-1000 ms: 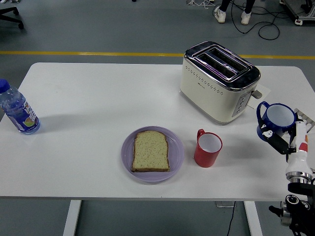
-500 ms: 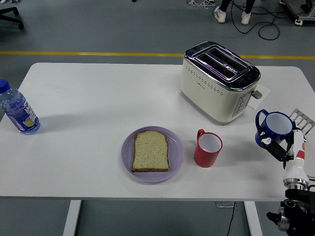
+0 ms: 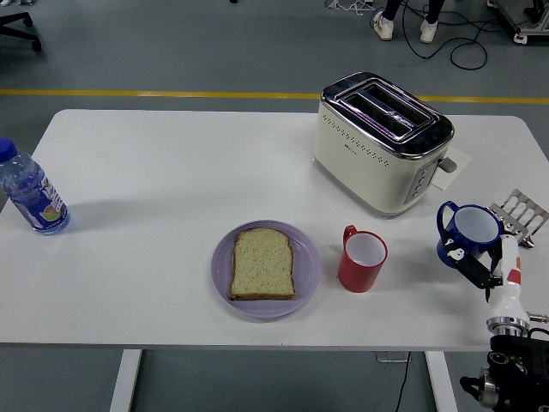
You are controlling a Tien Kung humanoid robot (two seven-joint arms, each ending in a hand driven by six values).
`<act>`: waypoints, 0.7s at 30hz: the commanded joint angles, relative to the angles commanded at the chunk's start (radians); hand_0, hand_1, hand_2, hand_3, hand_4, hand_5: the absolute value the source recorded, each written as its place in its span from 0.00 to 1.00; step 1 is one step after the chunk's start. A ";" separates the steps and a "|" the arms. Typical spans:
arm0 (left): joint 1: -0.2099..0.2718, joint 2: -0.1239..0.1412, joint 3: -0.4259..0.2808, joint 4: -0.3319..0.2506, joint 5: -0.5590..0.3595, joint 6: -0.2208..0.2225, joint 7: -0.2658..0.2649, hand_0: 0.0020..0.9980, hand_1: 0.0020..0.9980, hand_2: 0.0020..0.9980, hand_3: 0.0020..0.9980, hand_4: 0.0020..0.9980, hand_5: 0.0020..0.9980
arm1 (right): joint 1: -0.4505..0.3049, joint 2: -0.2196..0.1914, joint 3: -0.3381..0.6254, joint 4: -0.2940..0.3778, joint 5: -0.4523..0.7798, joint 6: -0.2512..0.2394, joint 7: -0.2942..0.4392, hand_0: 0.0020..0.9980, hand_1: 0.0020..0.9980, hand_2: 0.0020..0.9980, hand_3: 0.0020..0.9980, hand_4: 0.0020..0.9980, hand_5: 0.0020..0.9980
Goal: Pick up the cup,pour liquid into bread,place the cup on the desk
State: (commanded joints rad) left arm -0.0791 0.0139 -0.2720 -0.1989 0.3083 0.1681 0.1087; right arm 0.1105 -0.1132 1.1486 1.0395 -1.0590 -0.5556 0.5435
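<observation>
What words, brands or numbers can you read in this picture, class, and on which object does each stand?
None can be read.
Water bottle: its label shows colour only, too blurred to read.
Toaster: a small dark mark low on its cream side, too small to read.
Red cup, blue cup: no print visible.

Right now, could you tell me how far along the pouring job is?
Late stage: the pour is over. Done: the right robot hand is shut on the blue cup, at the table's right side. In hand: lowering it to the table; it sits upright, well right of the bread on the purple plate. Left: only setting the cup on the table.
</observation>
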 joint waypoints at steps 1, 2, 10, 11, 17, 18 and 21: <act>0.000 0.000 0.000 0.000 0.000 0.000 0.000 0.63 0.64 0.65 0.50 0.24 0.87 | 0.001 0.001 -0.004 -0.009 0.018 0.000 0.013 0.47 0.46 0.63 0.75 0.58 0.00; 0.001 0.000 0.000 0.000 0.000 0.000 0.000 0.63 0.64 0.65 0.50 0.24 0.87 | 0.002 0.001 -0.006 -0.013 0.026 0.000 0.018 0.47 0.46 0.63 0.75 0.58 0.00; 0.000 0.000 -0.001 0.000 0.001 -0.001 0.000 0.63 0.64 0.65 0.50 0.24 0.87 | 0.011 0.001 -0.034 -0.044 0.073 -0.002 0.049 0.47 0.46 0.63 0.76 0.60 0.00; 0.000 0.000 -0.001 0.000 0.001 -0.001 0.001 0.63 0.64 0.65 0.50 0.24 0.87 | 0.012 0.001 -0.036 -0.047 0.075 -0.001 0.050 0.47 0.46 0.63 0.76 0.60 0.00; 0.000 0.000 -0.003 0.000 0.002 -0.001 0.001 0.63 0.64 0.65 0.50 0.24 0.87 | 0.027 0.002 -0.066 -0.084 0.107 0.005 0.062 0.47 0.46 0.63 0.76 0.62 0.00; 0.000 0.000 -0.003 0.000 0.001 -0.001 0.001 0.63 0.64 0.65 0.50 0.24 0.87 | 0.029 0.002 -0.069 -0.086 0.109 0.005 0.063 0.47 0.46 0.63 0.76 0.62 0.00; 0.000 0.000 -0.003 0.000 0.003 0.000 0.000 0.63 0.64 0.65 0.50 0.24 0.87 | 0.037 0.001 -0.085 -0.106 0.128 0.009 0.070 0.47 0.46 0.63 0.76 0.64 0.00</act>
State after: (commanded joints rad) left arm -0.0786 0.0139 -0.2745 -0.1985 0.3115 0.1676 0.1091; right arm 0.1472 -0.1122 1.0636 0.9338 -0.9313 -0.5469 0.6131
